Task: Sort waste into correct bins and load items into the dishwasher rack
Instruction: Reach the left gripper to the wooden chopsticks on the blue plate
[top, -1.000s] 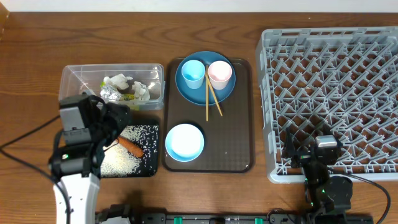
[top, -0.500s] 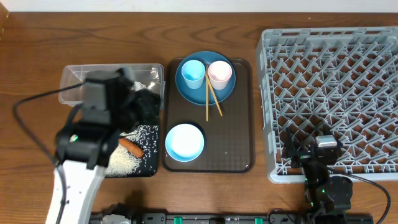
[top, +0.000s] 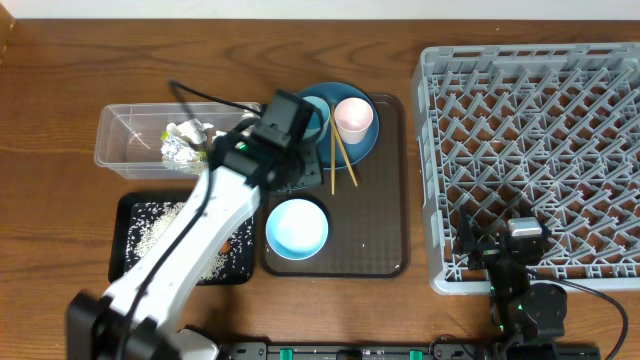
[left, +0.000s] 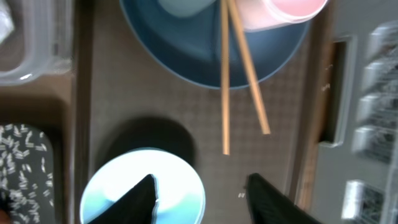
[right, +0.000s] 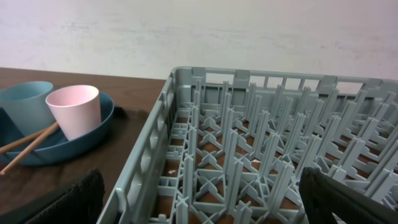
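My left gripper (top: 300, 178) (left: 200, 186) is open and empty above the brown serving tray (top: 380, 240), between the white bowl (top: 297, 227) (left: 180, 186) and the blue plate (top: 360, 150) (left: 186, 59). The plate holds the pink cup (top: 352, 117), the light blue cup (top: 318, 112), partly hidden by my wrist, and the chopsticks (top: 340, 160) (left: 225, 93). Crumpled paper (top: 190, 130) and the wrapper (top: 178, 150) lie in the clear tub (top: 125, 140). Rice (top: 150, 225) lies in the black tray (top: 125, 270). The carrot is mostly hidden under my arm. My right gripper (top: 505, 248) (right: 205, 199) is open at the rack's (top: 530, 140) (right: 249, 143) front edge.
The brown serving tray sits between the two bins and the grey rack. My left arm crosses over the black tray and the tub's right end. The right wrist view also shows the pink cup (right: 74, 109) and the light blue cup (right: 25, 102).
My left arm has swung right and away from the black tray, past the clear tub, to above the brown serving tray. It has opened wider. The right arm has not moved.
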